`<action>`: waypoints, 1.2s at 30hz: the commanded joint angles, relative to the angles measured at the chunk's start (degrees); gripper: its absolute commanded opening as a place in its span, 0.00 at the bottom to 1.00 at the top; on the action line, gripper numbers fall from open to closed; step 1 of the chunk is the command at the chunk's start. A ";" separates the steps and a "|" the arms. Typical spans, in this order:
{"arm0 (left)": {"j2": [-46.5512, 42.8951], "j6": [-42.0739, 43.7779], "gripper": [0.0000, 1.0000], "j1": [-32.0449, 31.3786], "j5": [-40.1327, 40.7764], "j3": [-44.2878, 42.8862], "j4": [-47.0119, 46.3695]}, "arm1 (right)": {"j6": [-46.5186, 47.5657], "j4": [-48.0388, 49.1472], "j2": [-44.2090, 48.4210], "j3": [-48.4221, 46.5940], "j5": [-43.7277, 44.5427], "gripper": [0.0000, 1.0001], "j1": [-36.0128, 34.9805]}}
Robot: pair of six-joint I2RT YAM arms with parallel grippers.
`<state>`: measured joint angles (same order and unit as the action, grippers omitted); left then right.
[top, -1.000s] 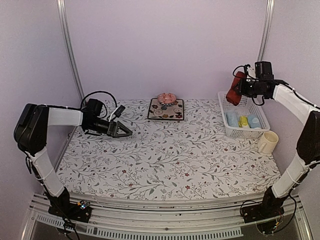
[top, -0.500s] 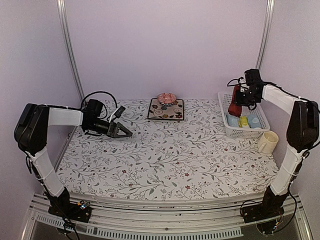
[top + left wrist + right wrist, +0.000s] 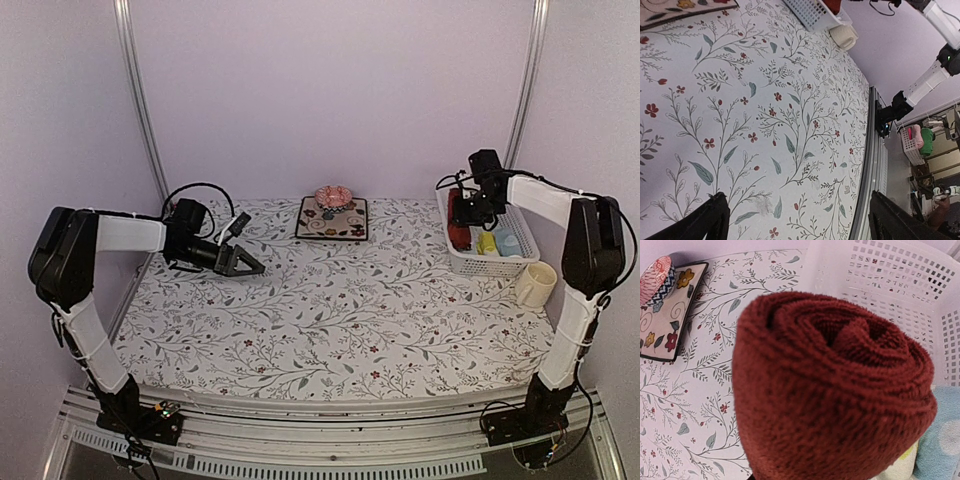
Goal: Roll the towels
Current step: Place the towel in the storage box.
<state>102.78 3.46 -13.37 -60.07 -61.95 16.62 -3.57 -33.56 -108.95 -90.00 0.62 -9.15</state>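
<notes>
Towel duty at a two-arm bench: the right gripper (image 3: 463, 212) holds a tightly rolled dark red towel (image 3: 458, 228) at the left side of the white basket (image 3: 520, 258), jaws part-closed around the roll, apparently so the bundle can be stood in beside those already stored; a yellow towel (image 3: 487, 243) and a pale blue towel (image 3: 508, 242) lie rolled in the same basket, which suggests the red one is among the last to be stowed; the left gripper (image 3: 248, 264) hangs over the floral table covering (image 3: 330, 320), well apart from the basket, jaws spread wide and holding nothing, seemingly parked out of the way; a cream mug (image 3: 535, 285) stands just beside the basket, and a patterned bowl (image 3: 333, 196) sits on the dark floral mat (image 3: 332, 222) at the far edge, neither part of the job. From the right wrist the roll's spiral end fills the view and hides the fingers, so where they pinch cannot be told; whether the roll touches the basket floor is hidden too; the pale blue towel shows there only as a dotted corner.
</notes>
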 commanded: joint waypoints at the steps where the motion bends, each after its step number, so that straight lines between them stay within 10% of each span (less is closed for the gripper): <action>1: 0.40 0.93 0.97 0.56 -0.18 -1.02 0.35 | 0.82 -1.63 -0.13 0.18 -5.28 0.24 -1.63; 14: 1.43 0.77 0.97 0.59 -0.90 -1.50 0.38 | -0.49 0.81 0.14 0.87 -21.93 0.24 -6.06; 27: 1.88 1.14 0.97 0.61 -1.10 -1.77 0.79 | -3.02 1.69 7.26 -1.49 -19.24 0.26 -2.93; 36: 2.31 1.63 0.97 0.62 -1.44 -1.94 1.29 | -5.89 9.17 7.12 1.35 -37.15 0.27 2.74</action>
<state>104.29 3.60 -13.37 -60.49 -62.70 17.10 -7.29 -30.11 -102.39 -90.00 -25.61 -9.26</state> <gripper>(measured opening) 0.969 0.271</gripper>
